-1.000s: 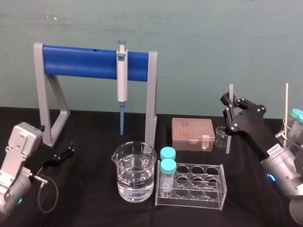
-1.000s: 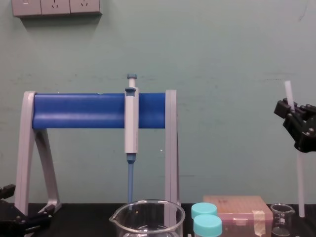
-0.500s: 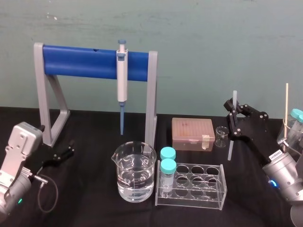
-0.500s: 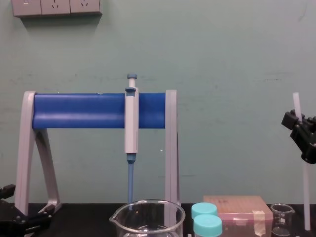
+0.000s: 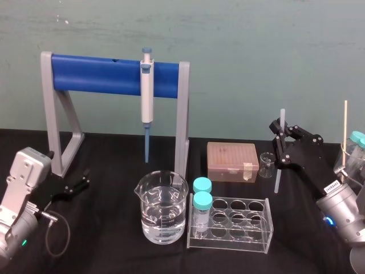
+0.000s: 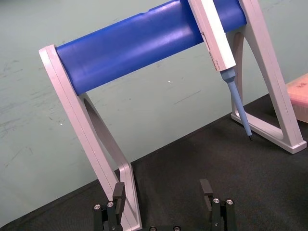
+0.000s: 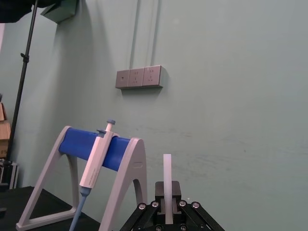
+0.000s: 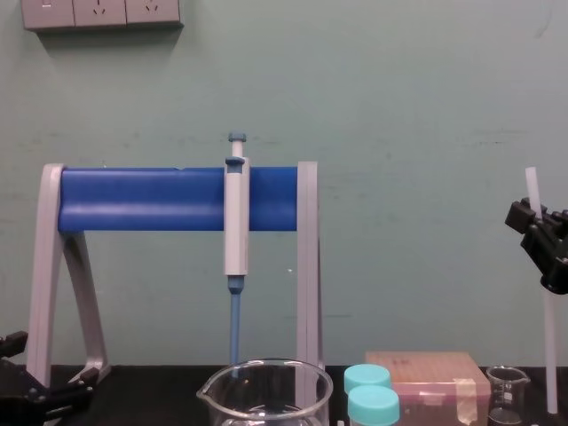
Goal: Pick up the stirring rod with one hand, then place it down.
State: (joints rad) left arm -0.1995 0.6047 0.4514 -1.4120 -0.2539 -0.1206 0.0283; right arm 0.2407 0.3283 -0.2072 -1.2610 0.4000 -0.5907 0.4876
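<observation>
While right end effector (image 5: 280,140) pinches upright stirring rod (image 5: 277,174), gripped stretch hidden; left end effector (image 6: 162,190) spread, low at left.

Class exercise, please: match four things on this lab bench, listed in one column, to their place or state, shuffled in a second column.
1. stirring rod
2. pipette
3. large beaker
4. left gripper

A. open, low on the robot's left
B. holds clear liquid
C. upright, clamped in the right gripper
D. hangs on the blue stand

Pairs: 1-C, 2-D, 3-B, 4-A.
</observation>
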